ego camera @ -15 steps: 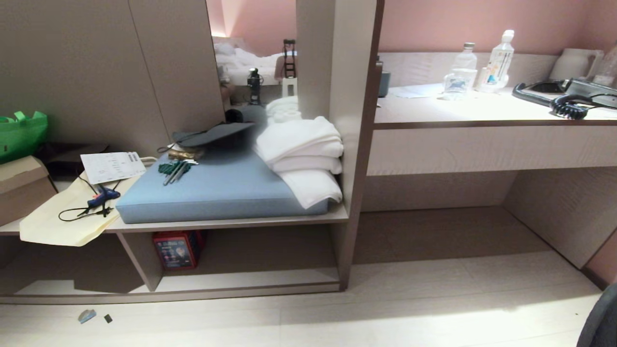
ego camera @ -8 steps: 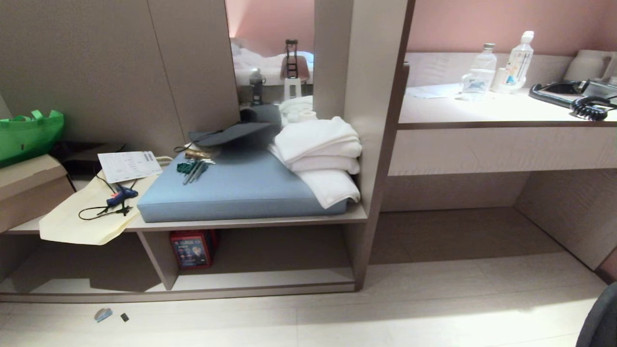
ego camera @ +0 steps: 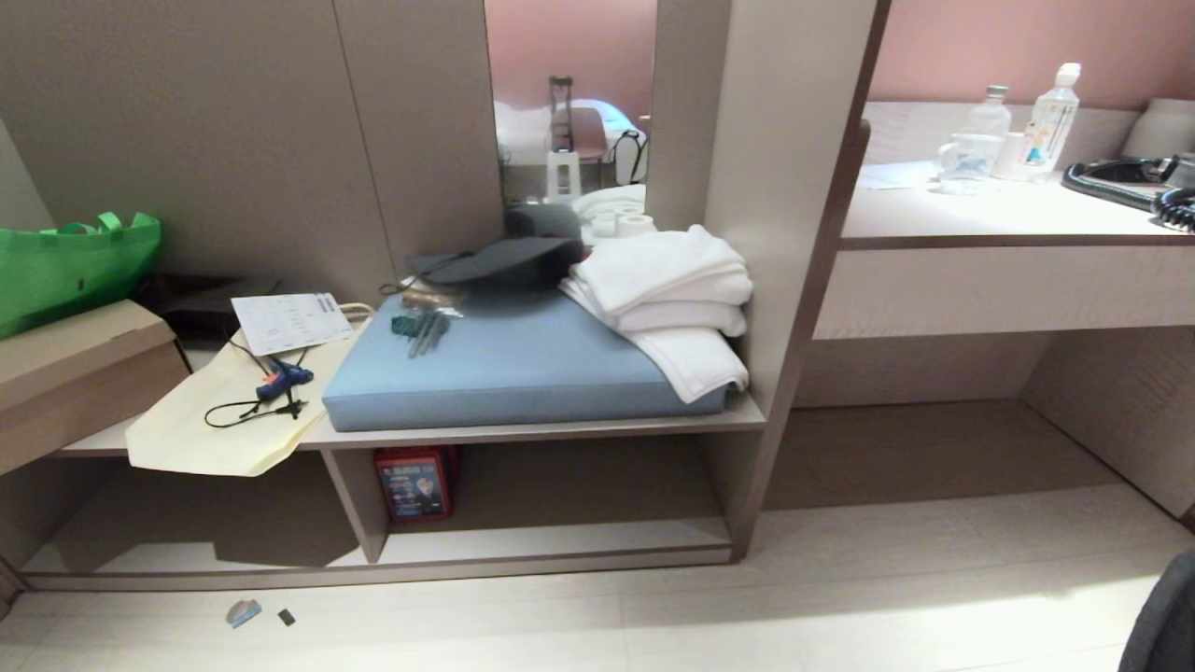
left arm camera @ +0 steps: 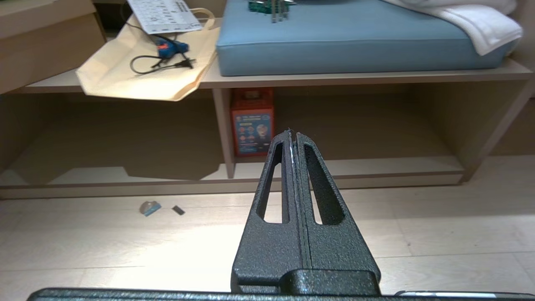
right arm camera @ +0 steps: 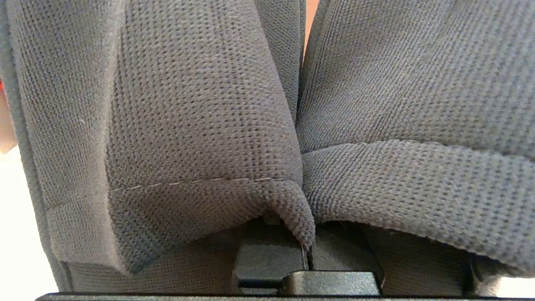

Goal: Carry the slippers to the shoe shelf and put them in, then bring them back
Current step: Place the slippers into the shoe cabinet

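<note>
With both slippers (right arm camera: 200, 125) pinched by the fabric in the closed right claw (right arm camera: 307, 251), apparently; could slip while nearing the shoe shelf (ego camera: 551, 546).

Slippers (right arm camera: 200, 125): dark grey woven mesh cloth, matt, coarse weave, stitched seam. Left gripper (left arm camera: 292, 136): black, rough speckled matt finish. Shelf (ego camera: 551, 431): grey-beige wood-grain board, matt. Cushion (ego camera: 523, 369): blue cloth, smooth. Towels (ego camera: 672, 289): white soft cloth. Tote (ego camera: 224, 420): cream fabric. Bag (ego camera: 75, 266): green, slight sheen. Box (ego camera: 79, 369): brown cardboard. Floor (ego camera: 840, 597): pale wood-look planks, slight sheen.
</note>
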Controlling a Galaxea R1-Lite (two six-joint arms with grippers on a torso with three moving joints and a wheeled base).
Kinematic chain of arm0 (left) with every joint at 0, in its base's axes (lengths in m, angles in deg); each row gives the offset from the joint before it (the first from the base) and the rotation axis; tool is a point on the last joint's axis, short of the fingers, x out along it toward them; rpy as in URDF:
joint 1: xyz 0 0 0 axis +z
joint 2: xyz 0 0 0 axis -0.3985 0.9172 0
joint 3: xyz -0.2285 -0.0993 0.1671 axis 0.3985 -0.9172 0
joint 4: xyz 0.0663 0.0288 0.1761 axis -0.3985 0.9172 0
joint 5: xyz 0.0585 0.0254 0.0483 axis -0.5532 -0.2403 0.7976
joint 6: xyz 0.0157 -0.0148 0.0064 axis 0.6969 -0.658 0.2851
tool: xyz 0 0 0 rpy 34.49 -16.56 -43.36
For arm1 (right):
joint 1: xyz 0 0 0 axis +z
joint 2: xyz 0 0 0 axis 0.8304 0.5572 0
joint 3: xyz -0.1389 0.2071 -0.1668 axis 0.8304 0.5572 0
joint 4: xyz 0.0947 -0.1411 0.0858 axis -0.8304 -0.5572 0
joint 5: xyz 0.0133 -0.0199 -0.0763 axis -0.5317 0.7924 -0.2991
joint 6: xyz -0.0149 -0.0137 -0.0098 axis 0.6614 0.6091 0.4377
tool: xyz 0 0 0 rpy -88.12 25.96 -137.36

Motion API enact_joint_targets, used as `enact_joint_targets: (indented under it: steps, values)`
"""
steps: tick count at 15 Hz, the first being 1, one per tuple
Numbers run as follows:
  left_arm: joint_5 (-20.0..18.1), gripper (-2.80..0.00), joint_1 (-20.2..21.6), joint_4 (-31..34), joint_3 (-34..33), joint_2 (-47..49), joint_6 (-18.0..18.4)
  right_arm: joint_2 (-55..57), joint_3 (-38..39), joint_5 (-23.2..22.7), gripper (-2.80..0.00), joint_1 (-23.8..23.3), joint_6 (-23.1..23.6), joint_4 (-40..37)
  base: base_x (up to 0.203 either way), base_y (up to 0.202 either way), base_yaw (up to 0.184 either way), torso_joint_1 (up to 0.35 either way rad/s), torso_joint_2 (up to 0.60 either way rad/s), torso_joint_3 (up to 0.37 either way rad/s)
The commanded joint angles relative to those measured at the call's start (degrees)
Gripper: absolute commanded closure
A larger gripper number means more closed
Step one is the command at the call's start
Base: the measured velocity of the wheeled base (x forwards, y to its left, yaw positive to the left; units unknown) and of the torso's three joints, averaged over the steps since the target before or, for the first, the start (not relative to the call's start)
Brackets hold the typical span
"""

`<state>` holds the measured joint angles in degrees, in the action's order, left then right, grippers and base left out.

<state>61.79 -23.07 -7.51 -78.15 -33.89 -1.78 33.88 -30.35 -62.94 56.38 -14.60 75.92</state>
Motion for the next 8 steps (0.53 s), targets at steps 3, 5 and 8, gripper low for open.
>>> enact_joint_targets:
  steps: [3,5,8]
  values:
    - [0.0,0.00,0.0,-0.1,0.0,0.0,0.0,0.1,0.0,0.0,0.00,0.0,0.0,0.0,0.000,0.192,-0.001,0.003,0.00,0.005]
    - [0.0,0.00,0.0,0.0,0.0,0.0,0.0,0.1,0.0,0.0,0.00,0.0,0.0,0.0,0.000,0.118,-0.001,0.002,0.00,0.004]
    - [0.0,0.00,0.0,0.0,0.0,0.0,0.0,0.1,0.0,0.0,0.00,0.0,0.0,-0.1,0.000,0.000,0.000,0.000,0.00,0.000]
